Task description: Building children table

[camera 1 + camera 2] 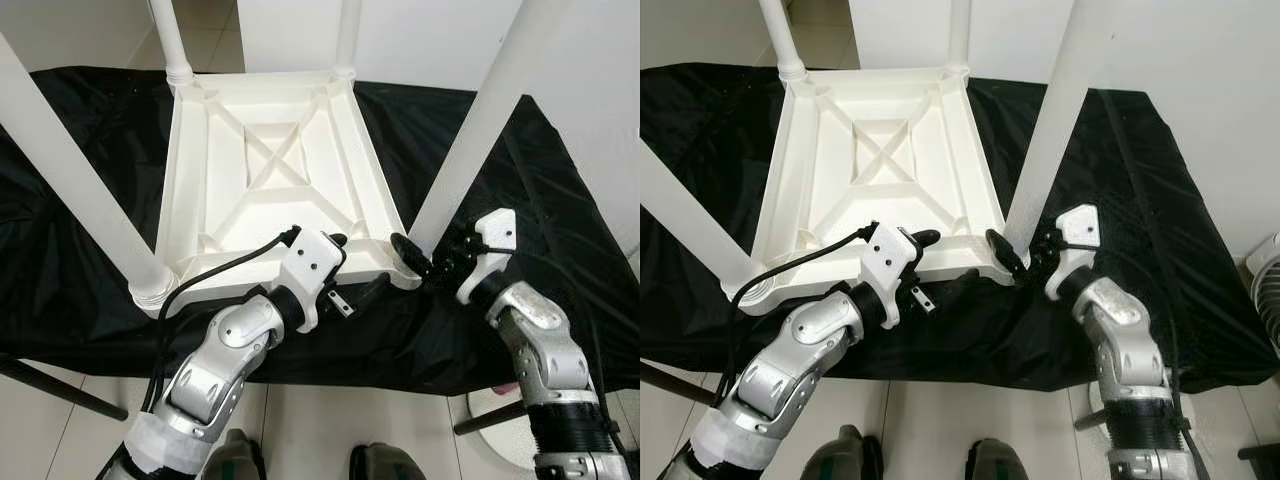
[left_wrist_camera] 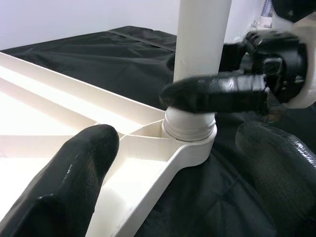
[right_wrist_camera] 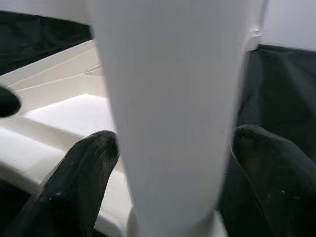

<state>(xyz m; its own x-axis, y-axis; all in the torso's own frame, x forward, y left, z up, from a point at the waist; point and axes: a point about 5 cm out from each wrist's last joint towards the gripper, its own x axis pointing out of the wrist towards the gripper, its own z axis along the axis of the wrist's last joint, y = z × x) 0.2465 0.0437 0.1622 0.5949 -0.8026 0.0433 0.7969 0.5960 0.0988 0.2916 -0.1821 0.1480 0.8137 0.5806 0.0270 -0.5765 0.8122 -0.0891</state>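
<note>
A white children's table lies upside down on a black cloth, its ribbed frame [image 1: 190, 150] facing up. Its four white legs point upward. My right gripper [image 1: 425, 258] is at the near right corner, open around the base of the near right leg [image 1: 480, 130]; in the right wrist view the leg [image 3: 173, 98] stands between both fingers [image 3: 89, 163]. My left gripper [image 1: 355, 268] is open and straddles the frame's near rim just left of that corner. One of its fingers [image 2: 74, 173] lies inside the frame, the other outside over the cloth.
The near left leg [image 1: 70, 170] slants up past my left arm, and two far legs [image 1: 170, 40] stand by the white wall. The black cloth [image 1: 560, 200] ends just before my body. A white fan-like object [image 1: 1265, 280] stands on the floor at right.
</note>
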